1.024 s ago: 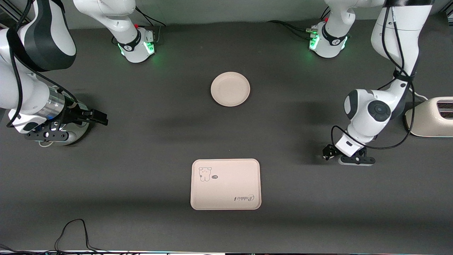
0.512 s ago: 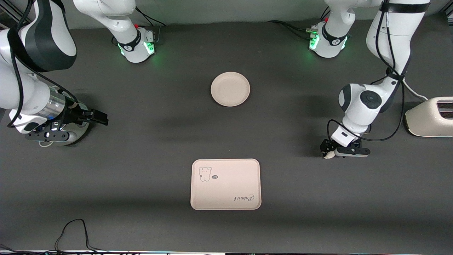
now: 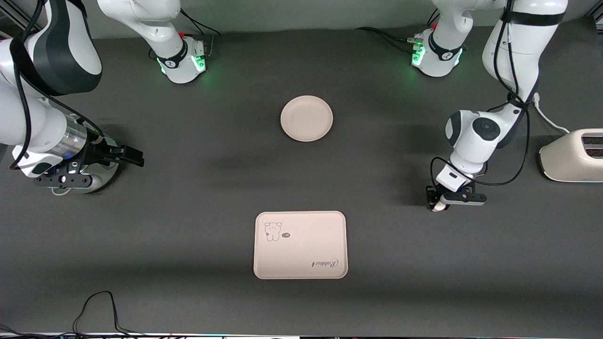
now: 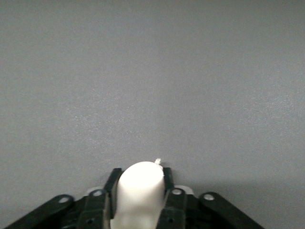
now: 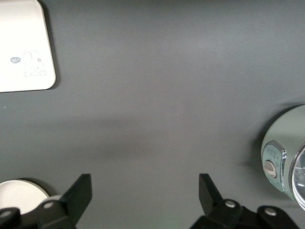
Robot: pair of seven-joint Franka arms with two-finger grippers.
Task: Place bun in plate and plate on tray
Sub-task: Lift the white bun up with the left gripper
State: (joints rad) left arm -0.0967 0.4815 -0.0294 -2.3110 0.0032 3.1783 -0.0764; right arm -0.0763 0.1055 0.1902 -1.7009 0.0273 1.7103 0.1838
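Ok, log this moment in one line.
left gripper: shut on bun | right gripper: open, waiting | plate: bare | tray: bare

We see only a bit of the bun (image 3: 439, 206) from the front, because the left gripper (image 3: 435, 203) covers most of it. In the left wrist view the bun's (image 4: 139, 193) lower part runs off the edge. The toaster (image 3: 572, 155) is cut off at the edge of the front view. In the right wrist view the tray (image 5: 24, 45) and the plate (image 5: 21, 194) show only in part. The small word beside the bear on the tray is too tiny for us to read.
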